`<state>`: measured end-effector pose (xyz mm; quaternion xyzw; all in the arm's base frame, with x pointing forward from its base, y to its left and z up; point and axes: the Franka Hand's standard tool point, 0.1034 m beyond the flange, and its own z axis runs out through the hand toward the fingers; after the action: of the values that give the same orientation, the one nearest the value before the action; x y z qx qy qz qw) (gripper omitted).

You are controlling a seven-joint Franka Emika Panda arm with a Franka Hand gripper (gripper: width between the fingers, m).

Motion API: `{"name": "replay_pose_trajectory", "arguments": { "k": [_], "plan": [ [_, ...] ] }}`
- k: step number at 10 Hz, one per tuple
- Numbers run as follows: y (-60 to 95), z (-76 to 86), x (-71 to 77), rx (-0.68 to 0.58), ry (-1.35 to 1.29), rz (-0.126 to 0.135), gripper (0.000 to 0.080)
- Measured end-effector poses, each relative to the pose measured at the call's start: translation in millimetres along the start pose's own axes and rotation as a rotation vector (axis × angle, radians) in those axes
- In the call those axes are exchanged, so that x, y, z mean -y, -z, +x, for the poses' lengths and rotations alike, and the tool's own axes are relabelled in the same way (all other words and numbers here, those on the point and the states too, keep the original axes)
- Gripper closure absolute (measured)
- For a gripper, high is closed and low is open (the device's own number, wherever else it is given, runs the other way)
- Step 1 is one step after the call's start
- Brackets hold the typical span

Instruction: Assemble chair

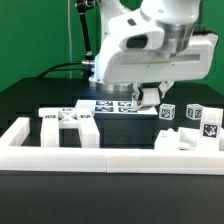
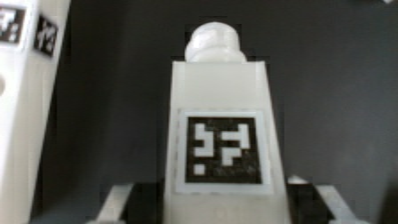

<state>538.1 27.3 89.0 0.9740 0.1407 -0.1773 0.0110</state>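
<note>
In the wrist view a long white chair bar [image 2: 219, 100] with a square black-and-white tag and a rounded peg at its far end sits between my fingers. The gripper [image 2: 219, 203] is shut on its near end, with the dark pads [image 2: 306, 200] against both sides. In the exterior view the gripper [image 1: 150, 99] is low over the table, at the right end of the marker board [image 1: 108, 106]. More white chair parts lie at the exterior view's left [image 1: 66, 122] and right [image 1: 192, 124], the right ones with tags facing the camera. The held bar is mostly hidden in the exterior view.
The long white border rail [image 1: 110, 158] runs across the front, with a raised end at the exterior view's left [image 1: 14, 135]. A white tagged piece [image 2: 22, 60] stands beside the held bar in the wrist view. The tabletop is black, and cables hang behind the arm.
</note>
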Motion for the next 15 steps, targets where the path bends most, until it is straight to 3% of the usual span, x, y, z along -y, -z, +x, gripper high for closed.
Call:
{"name": "replay_pose_trajectory", "arguments": {
  "k": [2,6,8,9,10,12,15],
  "plan": [
    [20.6,9.6,-0.6,-0.090,0.000,-0.016,0.0508],
    [21.1,20.6,-9.8,-0.382,0.004,-0.061,0.0508],
    [33.4,25.0,-7.2,-0.470,-0.041,-0.038,0.0508],
    [44.0,34.2,-7.8,-0.557,-0.036,-0.063,0.0508],
    [45.0,35.9,-10.3,-0.629,-0.029,-0.092,0.0508],
    [40.4,33.2,-15.4,-0.675,-0.027,-0.115,0.0508],
    [50.1,42.9,-6.4,-0.667,-0.024,-0.098,0.0508]
  ]
}}
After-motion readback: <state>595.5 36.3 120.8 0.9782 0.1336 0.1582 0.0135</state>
